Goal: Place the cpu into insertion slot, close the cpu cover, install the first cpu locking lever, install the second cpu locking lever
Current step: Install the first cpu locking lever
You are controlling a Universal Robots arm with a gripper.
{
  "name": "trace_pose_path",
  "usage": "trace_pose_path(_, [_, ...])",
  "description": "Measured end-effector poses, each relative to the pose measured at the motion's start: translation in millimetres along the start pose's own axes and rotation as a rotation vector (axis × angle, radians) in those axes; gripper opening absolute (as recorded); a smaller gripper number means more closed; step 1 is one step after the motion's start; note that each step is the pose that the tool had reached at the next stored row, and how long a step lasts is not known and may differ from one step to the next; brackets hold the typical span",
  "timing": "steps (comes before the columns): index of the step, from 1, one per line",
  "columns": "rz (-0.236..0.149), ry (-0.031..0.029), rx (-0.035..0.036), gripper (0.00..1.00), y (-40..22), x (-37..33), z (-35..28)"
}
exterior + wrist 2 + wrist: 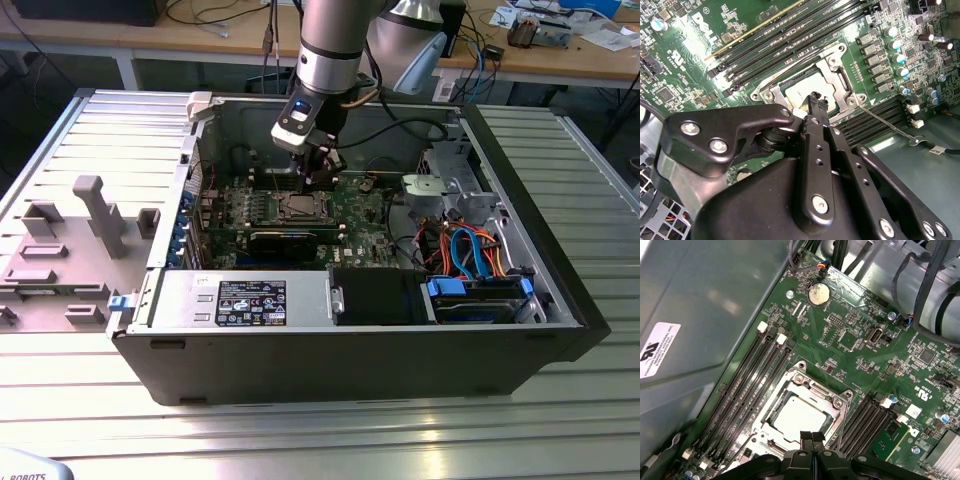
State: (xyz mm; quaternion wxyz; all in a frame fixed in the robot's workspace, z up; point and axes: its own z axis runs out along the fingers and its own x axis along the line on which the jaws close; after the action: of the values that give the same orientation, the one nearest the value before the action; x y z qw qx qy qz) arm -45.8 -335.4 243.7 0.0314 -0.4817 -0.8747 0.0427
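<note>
The gripper (812, 436), fingers pressed together on nothing, hangs at the edge of the cover (816, 386). The cover lies flat around the cpu (799, 416), which is seated in its socket (774, 409). In the second wrist view a thin wire lever (888, 123) looks unlatched, so the lever step seems in hand. It calls for a steady push on that wire.

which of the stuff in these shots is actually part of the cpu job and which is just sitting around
Job in hand:
gripper
cpu
cpu cover
locking lever

Just lying about:
memory slots
coin battery
orange and blue cables
grey fixture block beside the case
</note>
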Motion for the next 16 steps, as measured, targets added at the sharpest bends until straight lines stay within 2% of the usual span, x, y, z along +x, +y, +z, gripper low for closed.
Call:
trace_pose_path(5, [-0.008, -0.0001, -0.0004, 0.11, 0.0, 0.0, 0.0])
trace_pose_path(8, [-0.014, 0.0115, -0.0079, 0.11, 0.0, 0.1, -0.1])
trace_pose_path(9, [-0.018, 0.0121, -0.0086, 0.11, 0.0, 0.1, 0.0])
trace_pose_path(16, [-0.057, 0.0082, -0.0079, 0.11, 0.0, 0.0, 0.0])
